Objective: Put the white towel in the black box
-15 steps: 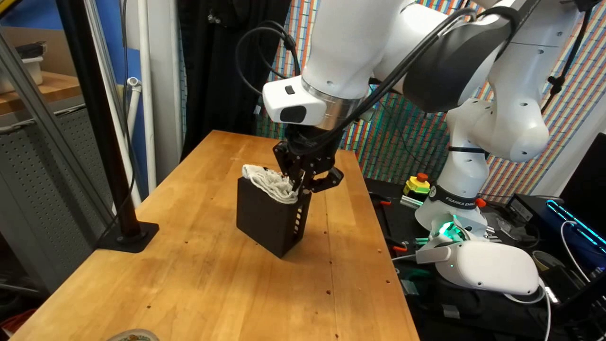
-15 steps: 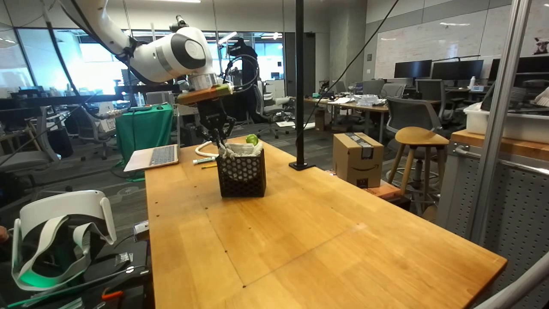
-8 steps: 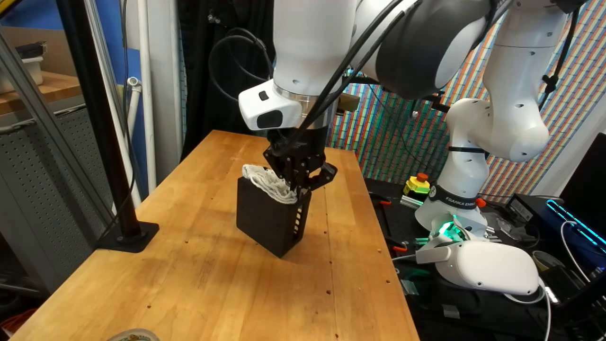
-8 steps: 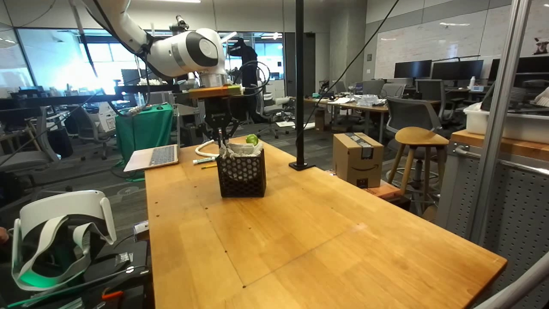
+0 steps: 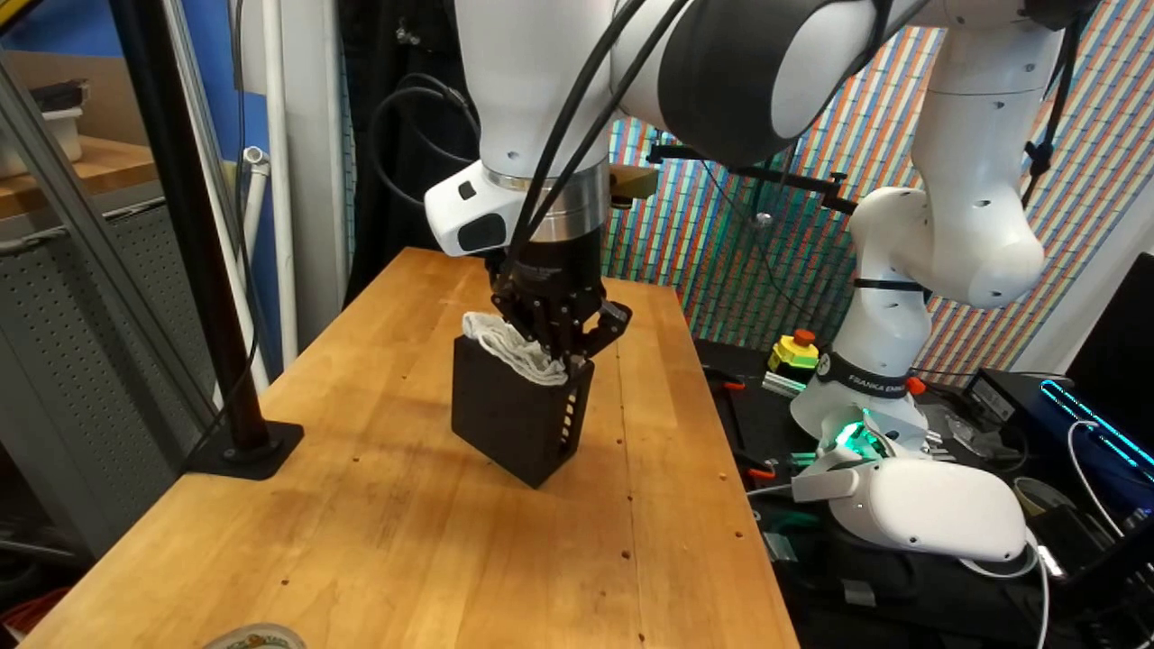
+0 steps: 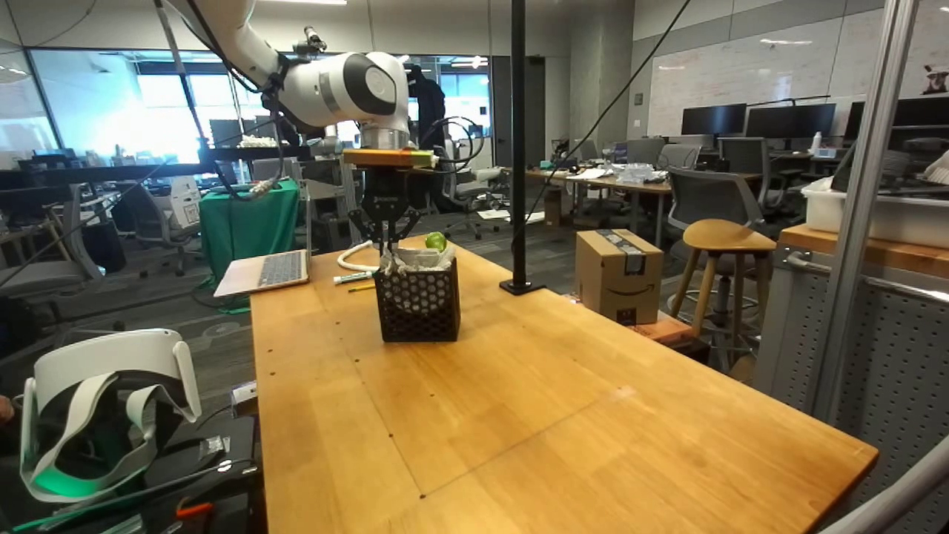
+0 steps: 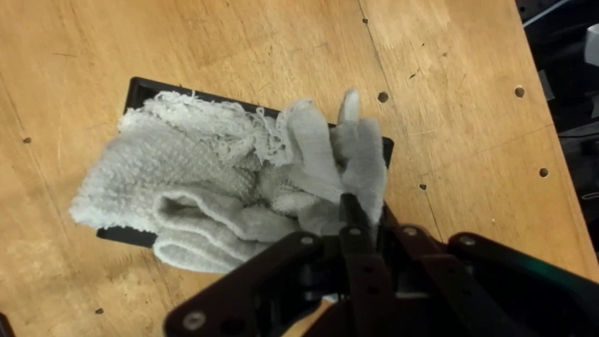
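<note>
In an exterior view: white towel (image 5: 514, 350) bunched in the black box (image 5: 505, 415), top above the rim. Should be light, limp, squashy. At the right end sits the gripper (image 5: 572, 359), jaws about together. In an exterior view: towel shows pale through the mesh. Wrist view: I'd grab the rounded near folds; far fringe may snag. Off-white, frayed terry. The tips pinch its right edge.

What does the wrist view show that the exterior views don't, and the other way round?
Wrist view only: the white towel from overhead, and a dark inner corner of the black box that it leaves uncovered.
Exterior only: the robot's forearm in both exterior views; in an exterior view, an open laptop and a round green thing.
Shared: the white towel bunched in the black box's mouth, the gripper at one end of it, the wooden table.
</note>
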